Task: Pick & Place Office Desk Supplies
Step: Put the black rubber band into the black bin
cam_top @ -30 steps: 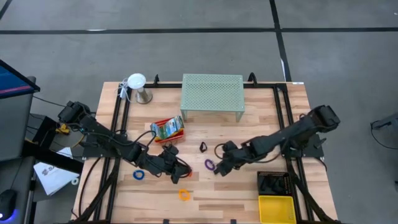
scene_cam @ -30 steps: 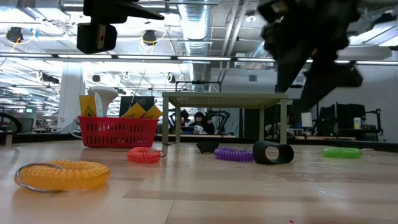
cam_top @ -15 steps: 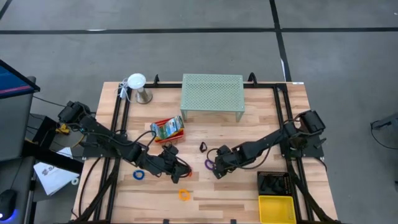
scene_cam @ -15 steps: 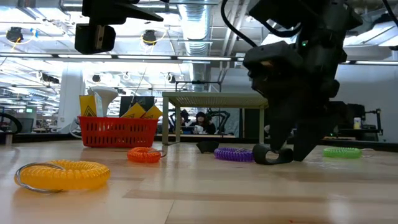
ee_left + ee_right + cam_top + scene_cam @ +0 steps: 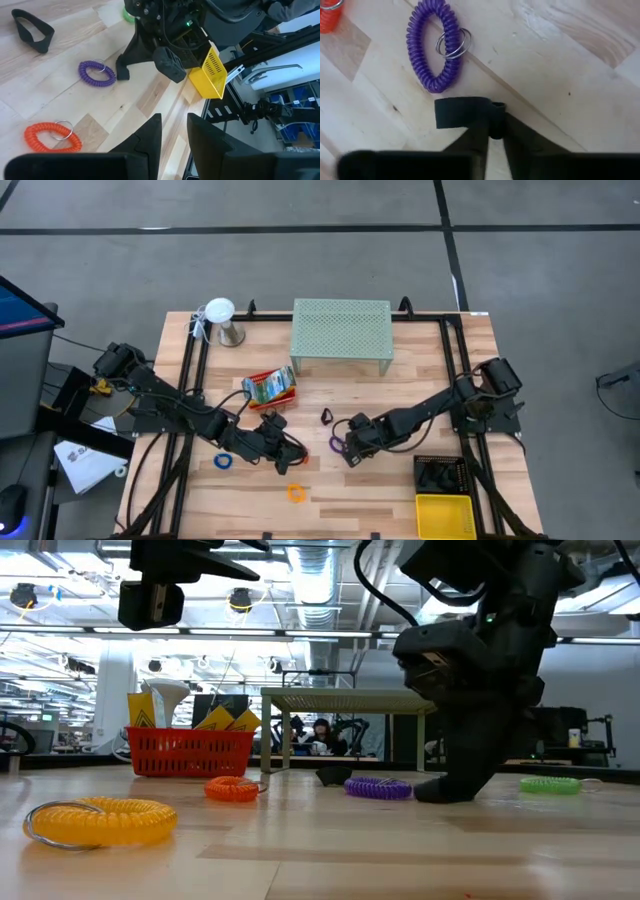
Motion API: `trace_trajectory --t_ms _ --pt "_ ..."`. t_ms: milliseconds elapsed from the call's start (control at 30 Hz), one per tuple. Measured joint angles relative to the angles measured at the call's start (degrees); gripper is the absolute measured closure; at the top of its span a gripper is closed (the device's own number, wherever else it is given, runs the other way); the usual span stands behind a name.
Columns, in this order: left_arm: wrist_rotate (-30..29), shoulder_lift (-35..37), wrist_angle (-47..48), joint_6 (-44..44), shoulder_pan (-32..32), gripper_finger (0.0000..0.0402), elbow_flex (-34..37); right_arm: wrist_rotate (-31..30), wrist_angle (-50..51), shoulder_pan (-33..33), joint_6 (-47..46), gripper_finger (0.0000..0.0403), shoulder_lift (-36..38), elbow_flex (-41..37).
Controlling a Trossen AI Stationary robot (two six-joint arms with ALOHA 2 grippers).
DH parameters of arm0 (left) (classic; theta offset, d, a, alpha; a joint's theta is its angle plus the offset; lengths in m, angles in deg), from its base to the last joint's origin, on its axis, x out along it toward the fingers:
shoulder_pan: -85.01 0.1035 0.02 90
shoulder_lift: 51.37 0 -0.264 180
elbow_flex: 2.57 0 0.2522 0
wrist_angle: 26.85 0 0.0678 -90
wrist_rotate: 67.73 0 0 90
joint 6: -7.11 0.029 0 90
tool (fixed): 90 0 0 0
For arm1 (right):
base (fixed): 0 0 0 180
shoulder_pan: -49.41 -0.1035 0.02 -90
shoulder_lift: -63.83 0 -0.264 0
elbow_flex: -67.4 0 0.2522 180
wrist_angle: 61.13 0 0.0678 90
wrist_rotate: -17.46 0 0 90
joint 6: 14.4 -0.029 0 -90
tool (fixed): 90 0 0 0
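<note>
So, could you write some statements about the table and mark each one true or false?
1. The right gripper is down at the table, shut on a black clip. True.
2. The purple coil lies inside the red basket. False: it lies on the bare wood beside the black clip.
3. The yellow tray sits near the table's front corner on the right arm's side. True.
4. The green mesh shelf lies flipped on its side. False: it stands upright on its legs.
5. The left gripper holds the orange coil. False: it hangs open above the table, and the orange coil lies free.
</note>
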Motion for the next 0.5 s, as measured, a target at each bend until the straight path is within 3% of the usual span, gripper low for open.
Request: trace_trajectory --t_ms 200,333,500 --pt "0.0 0.0 0.0 0.3 0.0 0.0314 0.0 -1.5 -1.1 -0.5 -0.6 0.0396 1.3 0.1" --pt "0.0 0.0 0.0 0.4 0.0 0.0314 0.0 -6.5 1.2 -2.6 -2.7 0.0398 6.4 2.4" --pt "0.0 0.0 0.1 0.4 0.0 0.0314 0.0 -14.5 13.0 -5.9 -5.5 0.04 14.1 6.6"
